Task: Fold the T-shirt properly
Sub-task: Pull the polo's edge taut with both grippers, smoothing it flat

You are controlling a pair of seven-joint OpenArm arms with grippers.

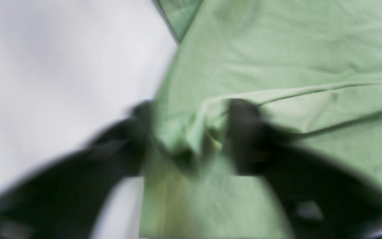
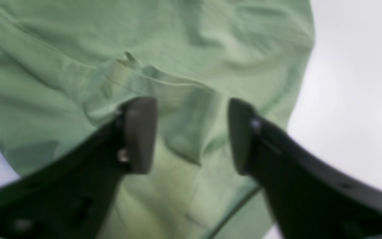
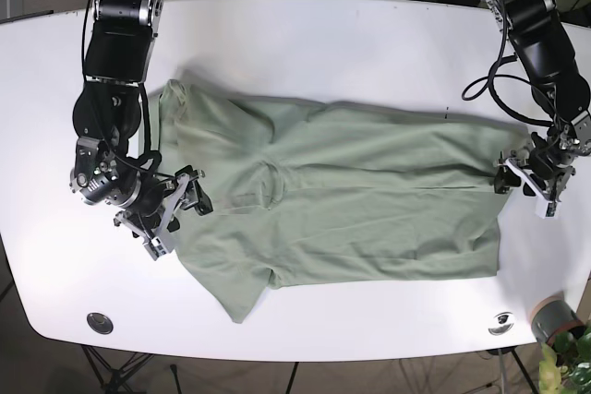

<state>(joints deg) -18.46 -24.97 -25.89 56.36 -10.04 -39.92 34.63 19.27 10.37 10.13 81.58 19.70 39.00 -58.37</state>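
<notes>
Base view, near to far. At the near edge of the white table (image 3: 369,62) sit two round metal fittings (image 3: 99,322), one toward the left and one toward the right; a grey pot holding a plant (image 3: 554,318) stands just off the near right corner.

The green T-shirt (image 3: 369,200) lies spread and mostly flat across the middle of the table, its long axis running left to right. One sleeve points toward the near edge at lower left, and the other lies at the far left. A crease runs lengthwise through the body, with a small pucker left of centre.

At the shirt's left edge is the right gripper (image 3: 182,198). In the right wrist view (image 2: 192,136) its two dark fingers (image 2: 138,132) stand apart, straddling a raised fold of green cloth that lies between the pads; neither pad is seen pressing it.

At the shirt's right edge is the left gripper (image 3: 531,177). The left wrist view (image 1: 191,136) is blurred: its fingers (image 1: 244,132) stand apart on either side of a bunched ridge of fabric at the hem, the table showing white to the left. Whether the cloth is actually pinched cannot be told.

Both arms rise from bases at the far corners of the table, with black cables (image 3: 489,89) looping beside the arm on the right.
</notes>
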